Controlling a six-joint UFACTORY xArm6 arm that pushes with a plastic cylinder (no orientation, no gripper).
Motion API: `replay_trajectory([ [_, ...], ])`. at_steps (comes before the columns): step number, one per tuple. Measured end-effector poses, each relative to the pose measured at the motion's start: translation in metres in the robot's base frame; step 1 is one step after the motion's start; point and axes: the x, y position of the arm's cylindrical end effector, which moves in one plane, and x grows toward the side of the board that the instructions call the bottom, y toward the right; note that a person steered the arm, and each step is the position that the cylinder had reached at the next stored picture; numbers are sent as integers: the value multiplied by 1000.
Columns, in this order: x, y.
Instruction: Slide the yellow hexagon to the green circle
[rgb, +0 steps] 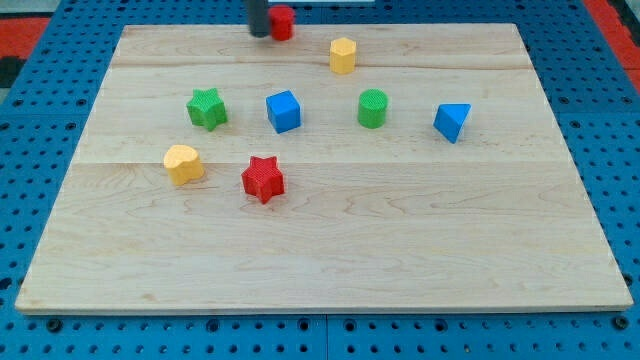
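Observation:
The yellow hexagon (343, 55) stands near the view's top, right of centre. The green circle (372, 108) stands below it and slightly to the right, with a gap between them. My tip (259, 33) is at the view's top edge, well left of the yellow hexagon, touching or right beside a red cylinder.
A green star (207, 108), a blue cube (284, 111) and a blue triangular block (451, 121) stand in the middle row. A yellow heart-like block (183, 163) and a red star (263, 179) stand lower left. The wooden board (320, 250) lies on a blue pegboard.

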Motion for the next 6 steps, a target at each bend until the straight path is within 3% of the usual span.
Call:
replay_trajectory([
  [2,-1,88],
  [3,20,111],
  [5,36,54],
  [6,45,74],
])
